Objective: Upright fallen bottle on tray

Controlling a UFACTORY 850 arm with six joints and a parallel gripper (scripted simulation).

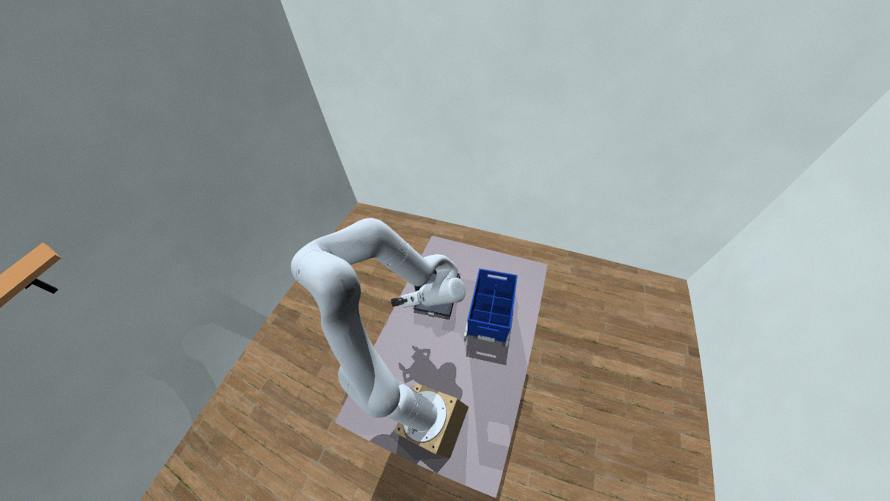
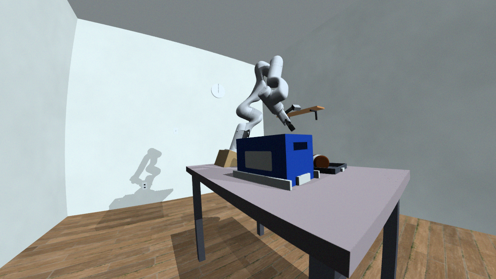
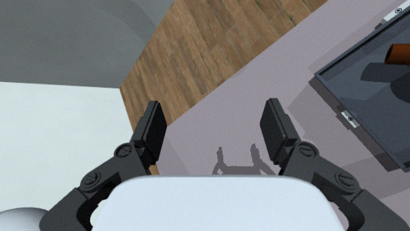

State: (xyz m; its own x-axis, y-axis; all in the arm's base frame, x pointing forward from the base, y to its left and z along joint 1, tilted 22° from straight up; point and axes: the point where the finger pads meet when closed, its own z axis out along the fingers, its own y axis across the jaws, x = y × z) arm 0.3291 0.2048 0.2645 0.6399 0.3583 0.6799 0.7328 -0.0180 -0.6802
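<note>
Wrist view is showing the tool [image 3: 214, 126] with its dark fingers spread wide and pinching nothing, hanging above the pale lilac surface [image 3: 234, 102] and pointing down at a slant. The bottle [image 3: 398, 54] is lying on its side in the tray [image 3: 330, 83], off to the right of the tool and well apart from it; only a brown stretch of it is showing at the frame edge, so its neck end is hard to place from here.

To do this approach well, the tool probably needs to be swinging over the tray and lining its fingers across the round body, not along it, then coming down slowly so the pads are straddling the bottle without scraping the tray's low rim. Gripping nearer one end should make tipping it upright easier. The blue crate [image 2: 273, 156] is standing just beside the tray, so the arm [image 2: 273, 83] should be keeping clear of its wall.

The bottle is looking smooth, round and brown, likely to roll if nudged. The tray is a shallow, dark, flat-bottomed rectangle with a thin raised edge and small pale tabs. The crate is boxy and hard-sided, with cut-out handles and inner dividers. The surface is matt and level.
</note>
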